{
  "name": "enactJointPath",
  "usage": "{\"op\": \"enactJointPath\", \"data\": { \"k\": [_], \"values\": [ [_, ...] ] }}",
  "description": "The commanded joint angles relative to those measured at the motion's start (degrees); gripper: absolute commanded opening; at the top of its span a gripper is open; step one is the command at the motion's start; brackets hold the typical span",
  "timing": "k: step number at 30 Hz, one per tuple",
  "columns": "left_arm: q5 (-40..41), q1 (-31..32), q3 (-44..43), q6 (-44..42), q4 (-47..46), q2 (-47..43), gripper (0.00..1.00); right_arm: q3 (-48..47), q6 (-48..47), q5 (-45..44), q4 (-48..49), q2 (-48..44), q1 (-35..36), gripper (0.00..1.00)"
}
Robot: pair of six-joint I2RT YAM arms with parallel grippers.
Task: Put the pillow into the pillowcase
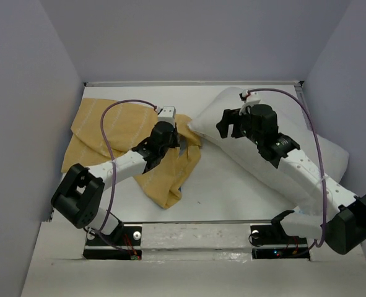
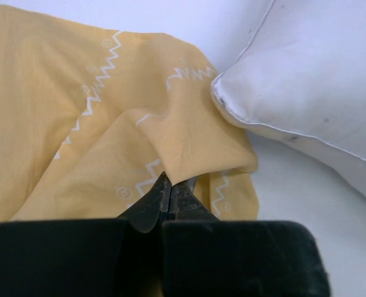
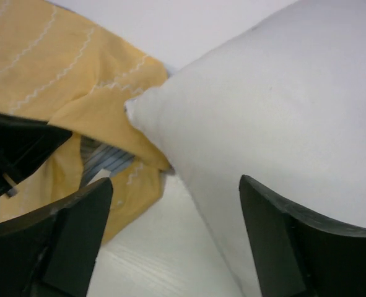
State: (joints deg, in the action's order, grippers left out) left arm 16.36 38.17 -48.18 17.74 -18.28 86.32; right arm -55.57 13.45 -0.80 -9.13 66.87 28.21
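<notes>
The mustard-yellow pillowcase (image 1: 102, 133) lies crumpled on the left of the table, with white zigzag lines on it (image 2: 77, 117). My left gripper (image 1: 173, 143) is shut on a fold at its right edge (image 2: 170, 182) and holds that fold up. The white pillow (image 1: 306, 154) lies on the right; its near corner (image 2: 223, 93) touches the pillowcase edge. My right gripper (image 1: 232, 127) is open above the pillow's left corner (image 3: 136, 108), empty, its fingers (image 3: 282, 241) spread wide. A strip of the case's blue inside (image 3: 99, 161) shows in the right wrist view.
White table (image 1: 226, 192) with grey walls at the back and both sides. Purple cables loop over both arms. The arm bases stand on the metal rail (image 1: 195, 238) at the near edge.
</notes>
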Motion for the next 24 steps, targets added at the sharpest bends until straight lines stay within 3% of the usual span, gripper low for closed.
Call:
{"op": "enactJointPath", "data": {
  "k": [1, 4, 12, 15, 16, 17, 18, 22, 24],
  "values": [
    [-3.1, 0.1, 2.0, 1.5, -3.6, -5.6, 0.0, -11.2, -10.1, -13.2, -3.4, 5.8, 0.4, 0.95],
    [-4.9, -0.3, 2.0, 1.6, -4.5, -7.6, 0.0, -17.7, -15.3, -17.9, -5.0, 13.3, -2.0, 1.0],
    [-9.5, -1.9, 2.8, 2.8, -7.6, -11.2, 0.0, -35.8, -17.5, -14.4, -16.7, 35.6, -7.8, 1.0],
    [-11.2, -2.2, 2.8, 3.5, -8.5, -11.3, 0.0, -43.7, -17.7, -9.2, -22.0, 46.6, -9.6, 0.97],
    [-11.3, -2.4, 2.8, 3.6, -8.7, -11.3, 0.0, -47.0, -17.8, -5.0, -22.5, 47.7, -9.6, 0.89],
    [-11.3, -2.5, 2.9, 3.7, -8.8, -11.4, 0.0, -47.8, -17.6, -3.8, -22.5, 48.4, -9.6, 0.39],
    [-11.6, -3.0, 3.0, 4.0, -8.9, -11.4, 0.0, -48.3, -16.5, -3.8, -22.4, 48.4, -9.6, 0.04],
    [-13.5, -4.7, 3.3, 4.9, -9.9, -11.4, 0.0, -41.3, -14.5, -9.3, -13.0, 37.3, -9.6, 0.0],
    [-14.8, -5.6, 3.6, 5.6, -10.8, -11.2, 0.0, -33.8, -13.7, -7.4, -9.3, 24.9, -9.6, 0.0]
  ]
}}
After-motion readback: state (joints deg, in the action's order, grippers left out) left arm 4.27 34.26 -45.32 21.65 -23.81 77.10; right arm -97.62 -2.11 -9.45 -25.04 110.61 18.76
